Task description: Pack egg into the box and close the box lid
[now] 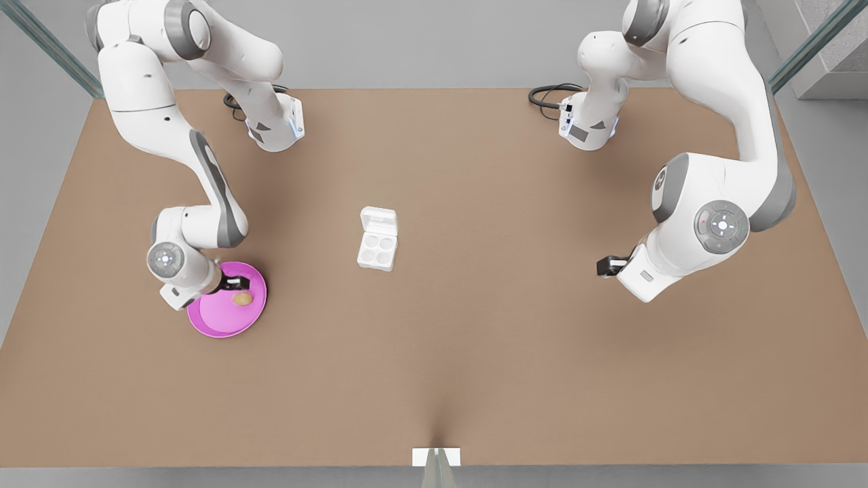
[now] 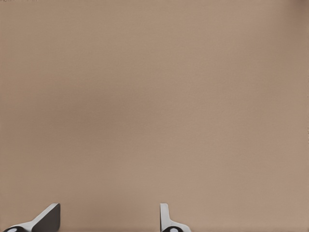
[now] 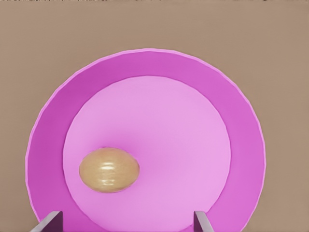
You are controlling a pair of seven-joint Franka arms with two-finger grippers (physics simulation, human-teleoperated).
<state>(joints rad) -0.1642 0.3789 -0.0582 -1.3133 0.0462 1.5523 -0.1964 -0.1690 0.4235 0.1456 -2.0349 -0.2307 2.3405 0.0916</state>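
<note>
The tan-brown egg lies on the round pink plate at the front view's left. My right gripper hovers over that plate, open, fingers apart with the egg just ahead of them and untouched. The white box sits mid-table with its four cups bare. Its box lid is swung open on the far side. My left gripper waits open over bare table at the front view's right.
The brown table stretches wide between plate and box. Black cables lie by the arm bases at the back. A small white marker sits at the table's front edge.
</note>
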